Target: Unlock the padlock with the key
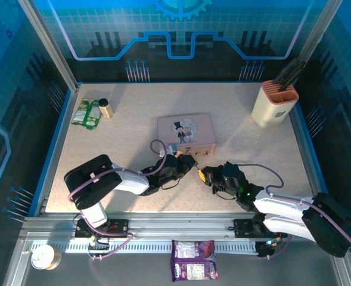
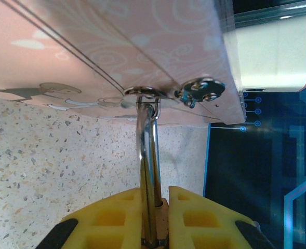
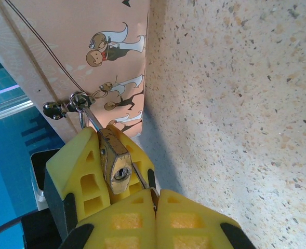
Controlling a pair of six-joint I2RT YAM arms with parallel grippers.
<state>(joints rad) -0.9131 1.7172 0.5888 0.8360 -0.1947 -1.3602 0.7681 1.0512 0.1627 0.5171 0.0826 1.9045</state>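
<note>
Two claws: they meet tip to tip at the front edge of the pink rectangular tin box (image 1: 186, 128) on the speckled beige worktop (image 1: 252, 155).
Left claw (image 2: 155, 199): narrow, its yellow pads clamped on the small brass-coloured metal padlock (image 3: 116, 166).
Padlock: it hangs off the tin's front by its thin silvery shackle (image 2: 148, 155), which is threaded through the metal hasp loop (image 2: 142, 92). Its keyhole (image 3: 121, 174) faces the right claw.
Key (image 3: 142, 179): a thin dark grey metal sliver pokes from between the right claw's pads. Its tip lies against the padlock just right of the keyhole and looks not yet inserted.
Right claw (image 3: 155, 199): pads pressed together, apparently pinching the key.
Step in hand: probably lining the key tip up with the slot.
Doing it well: the left claw should hold the body firm so the lock cannot swing on the hasp. Shift the key tip slightly left onto the keyhole, match the blade to the slot's angle, then push straight along the lock's axis before any twist.
Risk: a slanted push may skid off the brass or turn the key in the pads.
</note>
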